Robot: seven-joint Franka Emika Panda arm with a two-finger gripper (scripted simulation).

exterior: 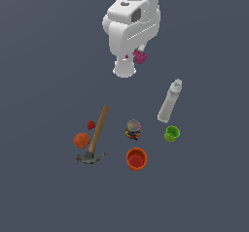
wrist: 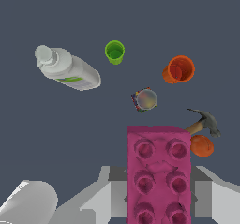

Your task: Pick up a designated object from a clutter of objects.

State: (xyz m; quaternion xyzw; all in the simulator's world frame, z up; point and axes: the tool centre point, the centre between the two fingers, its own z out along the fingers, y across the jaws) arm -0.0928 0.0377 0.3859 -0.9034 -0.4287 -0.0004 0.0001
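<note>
The designated object, a magenta-pink studded brick (exterior: 140, 57) (wrist: 158, 171), hangs high above the floor, up beside the white arm and well clear of the clutter. My gripper (exterior: 137, 57) (wrist: 158, 197) is shut on it. In the wrist view grey fingers (wrist: 111, 190) press on both of its long sides. In the exterior view the arm's body hides most of the fingers.
On the floor below lie a wooden-handled hammer (exterior: 97, 134) (wrist: 202, 122), an orange ball (exterior: 81, 140) (wrist: 202, 145), a red strawberry (exterior: 91, 124), a small jar (exterior: 133, 129) (wrist: 145, 99), an orange cup (exterior: 136, 158) (wrist: 179, 70), a green cup (exterior: 171, 133) (wrist: 115, 51) and a white bottle (exterior: 169, 101) (wrist: 68, 68).
</note>
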